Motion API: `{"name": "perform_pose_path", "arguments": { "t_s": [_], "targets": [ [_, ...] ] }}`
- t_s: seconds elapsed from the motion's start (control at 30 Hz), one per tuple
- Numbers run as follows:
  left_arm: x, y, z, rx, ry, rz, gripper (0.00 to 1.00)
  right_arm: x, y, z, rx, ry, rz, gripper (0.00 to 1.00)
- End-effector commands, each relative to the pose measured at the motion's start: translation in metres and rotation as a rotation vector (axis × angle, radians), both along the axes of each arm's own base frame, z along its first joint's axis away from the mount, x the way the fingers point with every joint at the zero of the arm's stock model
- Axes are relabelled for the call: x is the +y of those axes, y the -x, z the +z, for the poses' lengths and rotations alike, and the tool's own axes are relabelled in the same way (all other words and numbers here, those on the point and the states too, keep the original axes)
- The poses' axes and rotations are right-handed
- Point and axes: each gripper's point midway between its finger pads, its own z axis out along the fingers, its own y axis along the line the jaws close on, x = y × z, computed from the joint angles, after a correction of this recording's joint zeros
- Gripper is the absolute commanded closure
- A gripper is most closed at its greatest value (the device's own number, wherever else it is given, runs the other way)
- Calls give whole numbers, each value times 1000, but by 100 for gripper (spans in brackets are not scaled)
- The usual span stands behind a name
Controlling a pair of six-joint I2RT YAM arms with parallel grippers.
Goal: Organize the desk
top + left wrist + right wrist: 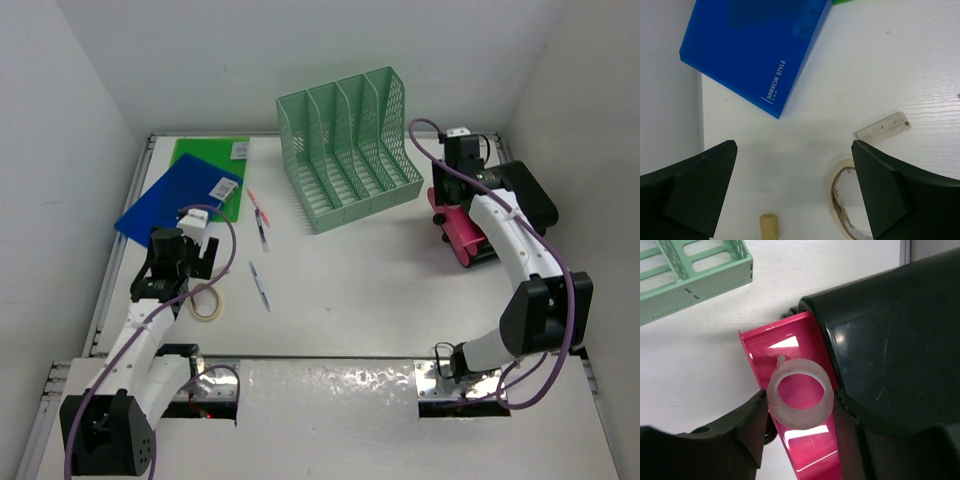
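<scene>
R end effector (800, 399) part-closed on clear ring (801, 420) over pink dispenser (785, 342), right of green rack (345, 150). L end effector (794, 167) wide open, empty, left of rack. White surface (380, 290) lies under rack.

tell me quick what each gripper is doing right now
left gripper: open, holding nothing
right gripper: closed on a translucent white plastic ring

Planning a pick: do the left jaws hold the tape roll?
No, the left jaws stand wide open; the tape roll lies on the desk beside one.
</scene>
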Motion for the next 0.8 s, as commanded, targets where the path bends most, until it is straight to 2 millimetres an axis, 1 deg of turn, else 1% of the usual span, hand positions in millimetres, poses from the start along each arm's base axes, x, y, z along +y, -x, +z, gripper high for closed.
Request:
{"name": "perform_pose_path", "arguments": {
  "t_s": [0.0,0.17,0.27,0.37,0.4,0.43,0.47,0.53,0.57,0.6,0.63,0.67,0.7,0.73,0.77],
  "targets": [
    [2,-9,17,-73,7,13,1,-7,2,18,-39,16,-23,48],
    [2,-9,16,-70,7,11,1,-3,4,29,-62,-3,-7,32],
    [2,-9,17,-70,7,13,1,-5,4,36,-69,4,-11,25],
    [2,-9,16,-68,7,13,1,-1,2,49,-92,-14,3,23],
    [2,-9,17,-68,5,14,1,3,3,57,-117,-35,18,23],
    [3,-8,15,-57,-6,4,1,14,3,61,-136,-89,46,23],
    [3,-6,11,-26,-19,-6,4,24,4,75,-186,-122,72,23],
    [6,-3,8,29,-70,-44,10,41,6,83,-221,-157,116,23],
    [4,4,-1,97,-73,-70,13,50,7,88,-242,-165,141,23],
    [4,1,5,107,-80,-87,16,70,12,91,-252,-173,197,23],
    [2,2,5,130,-84,-112,16,83,14,93,-261,-180,230,23],
    [0,8,-3,192,-76,-130,17,108,20,91,-257,-203,302,23],
    [-3,5,3,202,-70,-151,18,121,26,81,-234,-221,342,23],
    [-5,6,0,231,-64,-177,19,135,30,76,-227,-253,380,23],
    [-13,12,-11,298,-26,-219,22,154,33,75,-237,-284,437,23]
  ]
}}
